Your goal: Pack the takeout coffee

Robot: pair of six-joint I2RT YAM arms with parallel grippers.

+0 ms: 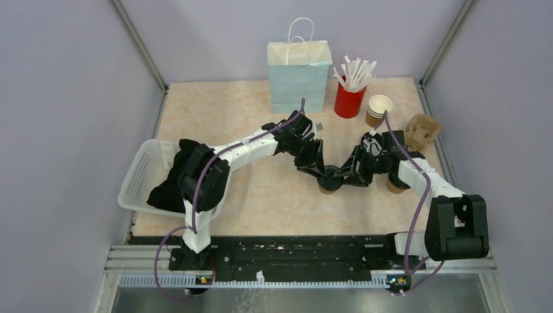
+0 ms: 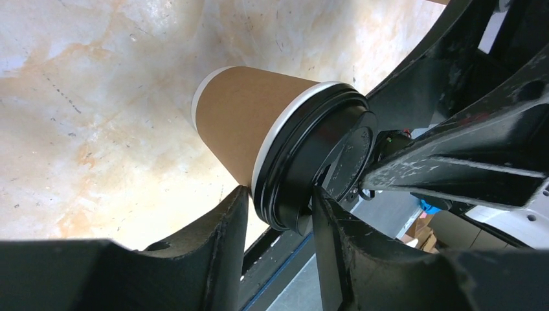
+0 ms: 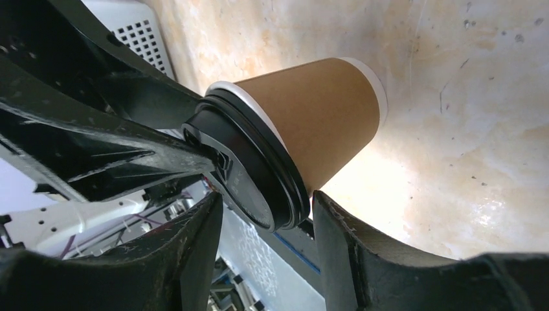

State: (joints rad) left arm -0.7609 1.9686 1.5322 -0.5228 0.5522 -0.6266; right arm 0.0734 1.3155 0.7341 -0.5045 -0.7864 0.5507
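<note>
The kraft-paper cup (image 1: 327,188) stands mid-tabletop (image 1: 274,199), well apart from the pale blue bag (image 1: 298,78). The left end effector (image 2: 280,201) and right end effector (image 3: 267,207) meet it from opposite sides, each seemingly clamped on the rim of its black lid (image 2: 311,168), I judge to seat the lid before packing. The cup carries no print, and the lid's raised marks are too blurred to read.

Kraft-paper cup (image 2: 249,123): brown, white at both rims, on mottled beige table (image 2: 84,116). Black lid (image 2: 317,162) fitted. Left gripper (image 2: 278,217): two black fingers (image 2: 217,253) pressed either side of the lid's near rim. Right gripper (image 2: 366,139): meets the lid from the right.
</note>
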